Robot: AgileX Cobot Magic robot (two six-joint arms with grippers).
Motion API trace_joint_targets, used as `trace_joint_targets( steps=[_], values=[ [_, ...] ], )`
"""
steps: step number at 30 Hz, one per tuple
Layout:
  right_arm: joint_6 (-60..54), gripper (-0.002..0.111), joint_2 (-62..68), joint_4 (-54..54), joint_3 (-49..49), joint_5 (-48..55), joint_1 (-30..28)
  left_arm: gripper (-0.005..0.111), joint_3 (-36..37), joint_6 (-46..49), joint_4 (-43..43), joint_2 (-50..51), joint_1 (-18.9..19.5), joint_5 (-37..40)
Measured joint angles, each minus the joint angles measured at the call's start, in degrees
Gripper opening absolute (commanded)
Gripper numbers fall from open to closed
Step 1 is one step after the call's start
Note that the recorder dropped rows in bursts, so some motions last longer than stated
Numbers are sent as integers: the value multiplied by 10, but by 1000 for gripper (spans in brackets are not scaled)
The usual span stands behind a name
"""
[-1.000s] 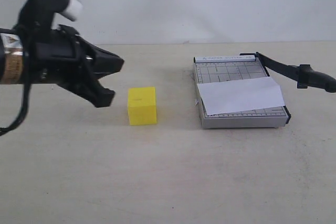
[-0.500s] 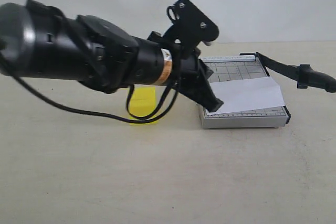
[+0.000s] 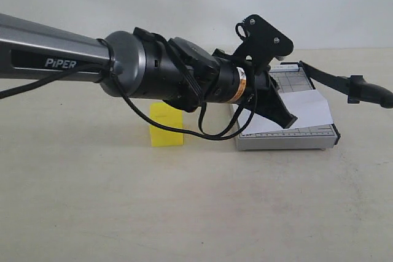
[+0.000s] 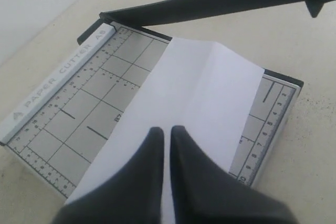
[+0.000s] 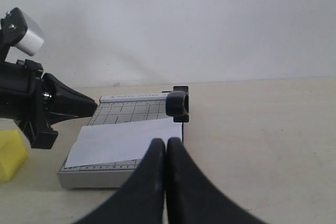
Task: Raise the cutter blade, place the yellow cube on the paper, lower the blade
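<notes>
The cutter blade (image 3: 344, 83) stands raised off the grey trimmer, its thick handle (image 3: 371, 93) out to the right; it also crosses the left wrist view as the blade (image 4: 210, 2). The paper (image 3: 310, 110) lies across the trimmer base (image 3: 288, 140). My left gripper (image 3: 281, 115) has reached across and hovers low over the paper (image 4: 205, 87); the gripper (image 4: 164, 129) is shut and empty. The yellow cube (image 3: 164, 128) sits on the table left of the trimmer, partly behind my left arm. My right gripper (image 5: 166, 141) is shut and empty, in front of the trimmer (image 5: 100, 174), and out of the exterior view.
The left arm (image 3: 141, 72) stretches over the table from the left, its cable (image 3: 212, 134) hanging close to the cube and the trimmer's left edge. A pale wall (image 3: 184, 4) stands behind the beige table (image 3: 184, 213).
My left arm has swung right, from beside the yellow cube to over the paper on the trimmer, and its fingers have stayed shut. Cube, paper and raised blade have not moved.
</notes>
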Motion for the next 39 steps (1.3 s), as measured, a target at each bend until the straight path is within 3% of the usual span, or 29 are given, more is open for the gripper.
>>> trace_joint_targets(
  steps=[25,34,39],
  values=[
    [0,0,0,0,0,0,0,4,-2,-33,0,3,0,-124],
    [0,0,0,0,0,0,0,4,-1,-85,0,-3,-41,-49],
    [0,0,0,0,0,0,0,4,6,-86,0,-17,-49,-58]
  ],
)
